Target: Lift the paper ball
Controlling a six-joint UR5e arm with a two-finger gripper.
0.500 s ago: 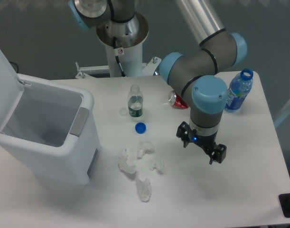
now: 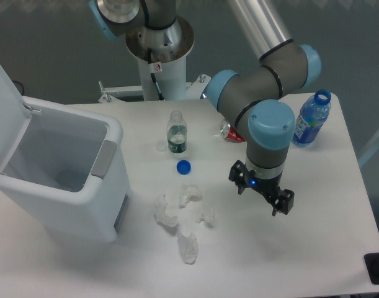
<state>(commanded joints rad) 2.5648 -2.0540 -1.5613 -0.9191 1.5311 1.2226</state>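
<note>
Bare table lies between the gripper and the paper ball, which sits at its nine o'clock, so that side is unblocked. Around the ball, other paper wads crowd close: one at seven o'clock, one at four, one at six. A blue cap sits at twelve, a small bottle beyond it. The open bin walls off the far nine o'clock side.

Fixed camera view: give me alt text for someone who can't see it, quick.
A robot arm's open gripper hangs over bare table, to the right of a cluster of white paper wads that includes the roundish paper ball. Behind the wads sit a blue bottle cap and a small clear bottle; an open white bin stands at left.
</note>
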